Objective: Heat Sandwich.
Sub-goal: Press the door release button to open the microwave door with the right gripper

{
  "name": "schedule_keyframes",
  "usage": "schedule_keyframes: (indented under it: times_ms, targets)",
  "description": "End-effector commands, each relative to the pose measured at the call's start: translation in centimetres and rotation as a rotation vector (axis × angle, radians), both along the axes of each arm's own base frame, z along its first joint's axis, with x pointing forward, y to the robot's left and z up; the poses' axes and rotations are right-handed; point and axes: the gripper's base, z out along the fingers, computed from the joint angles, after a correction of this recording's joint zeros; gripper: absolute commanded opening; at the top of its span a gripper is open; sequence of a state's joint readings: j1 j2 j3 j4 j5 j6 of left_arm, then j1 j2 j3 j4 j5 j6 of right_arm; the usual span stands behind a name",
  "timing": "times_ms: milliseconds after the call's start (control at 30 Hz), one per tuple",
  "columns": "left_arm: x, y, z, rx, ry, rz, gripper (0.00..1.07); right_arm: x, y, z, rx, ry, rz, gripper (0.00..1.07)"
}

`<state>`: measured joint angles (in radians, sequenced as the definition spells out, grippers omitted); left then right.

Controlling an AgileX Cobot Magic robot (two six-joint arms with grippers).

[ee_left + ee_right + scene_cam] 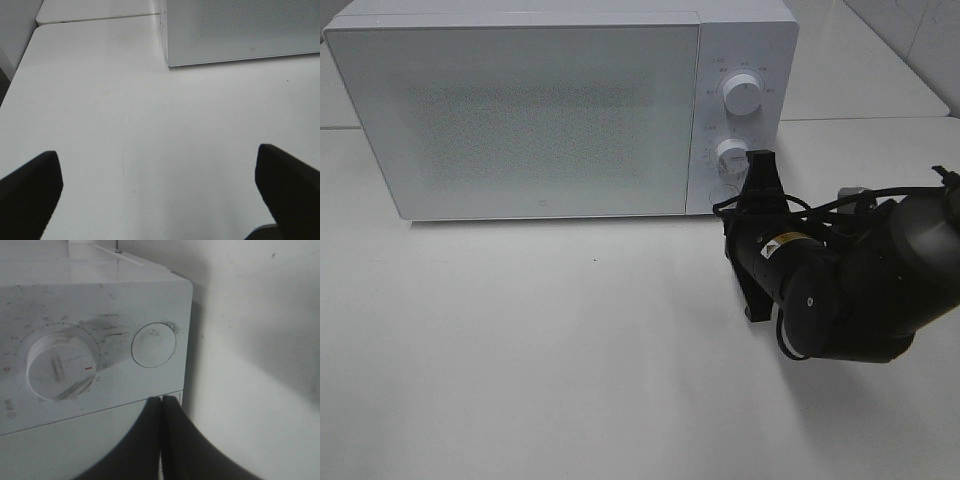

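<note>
Progress: door shut, sandwich out of view, prob. inside microwave, can't confirm. Heating apparently left to start. R gripper pinched together, empty, close by knob and button — well apart from any sandwich. L gripper spread wide over table.

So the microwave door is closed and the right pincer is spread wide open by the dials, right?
Not quite. The right pincer is shut, its two tips pressed together, as the right wrist view shows. The microwave door is closed, and the pincer is by the dials.
</note>
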<state>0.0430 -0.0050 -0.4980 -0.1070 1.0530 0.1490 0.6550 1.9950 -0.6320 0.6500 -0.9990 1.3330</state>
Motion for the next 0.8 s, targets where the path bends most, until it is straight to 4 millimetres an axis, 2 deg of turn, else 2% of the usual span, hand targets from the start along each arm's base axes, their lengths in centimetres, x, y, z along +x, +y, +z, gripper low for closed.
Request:
schedule_keyframes:
  times_ms: [33,333,600,800]
  targets:
    - [-0.3,0.0,0.0,-0.003,-0.035,-0.002,1.01,1.4,0.1,0.0,0.016,-0.02,0.015,0.01]
    - [-0.3,0.0,0.0,-0.003,-0.035,-0.002,1.01,3.5,-0.4,-0.6,0.025,-0.026,-0.007,0.0]
    - [-0.3,0.0,0.0,-0.003,-0.035,-0.002,1.01,4.3,0.1,-0.8,0.03,-0.012,0.008,0.0]
    - [-0.3,0.0,0.0,-0.003,-0.035,-0.002,1.01,5.4,-1.0,-0.5,0.013,-0.017,-0.005,0.0]
